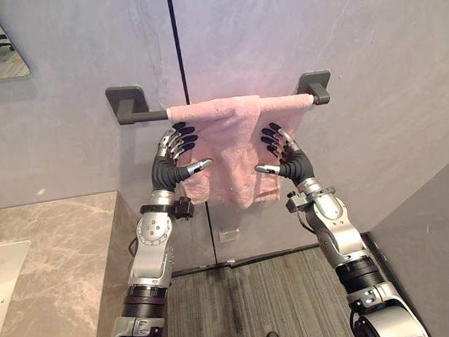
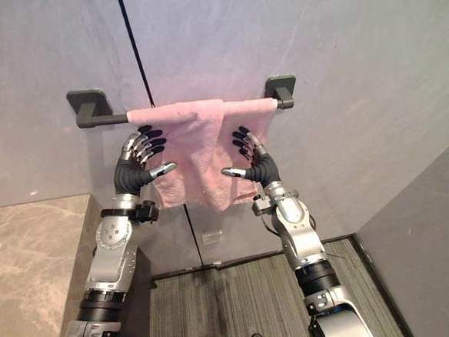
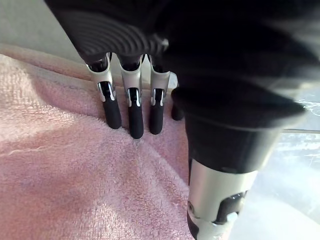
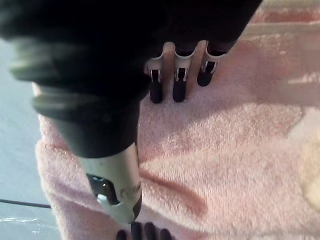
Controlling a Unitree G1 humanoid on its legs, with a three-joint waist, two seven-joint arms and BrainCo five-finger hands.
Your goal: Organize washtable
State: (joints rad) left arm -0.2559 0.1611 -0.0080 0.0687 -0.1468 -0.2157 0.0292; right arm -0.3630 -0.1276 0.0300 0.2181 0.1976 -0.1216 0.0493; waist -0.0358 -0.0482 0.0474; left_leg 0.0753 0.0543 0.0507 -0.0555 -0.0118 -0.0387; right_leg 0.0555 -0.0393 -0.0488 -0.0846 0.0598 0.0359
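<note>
Left eye view, marble counter (image 1: 61, 253) (grey wall (image 1: 354, 36))

A towel (image 1: 222, 138) hangs over a rail (image 1: 140, 115) fixed to the wall (image 1: 370, 42), covering the rail's middle and right stretch. The left robot hand (image 1: 168, 171) lies against the towel's left edge and the right robot hand (image 1: 292, 164) against its right side, both just below the rail. The bench (image 1: 53, 257) sits low on the left, and the floor (image 1: 257, 297) lies beneath the towel.
</note>
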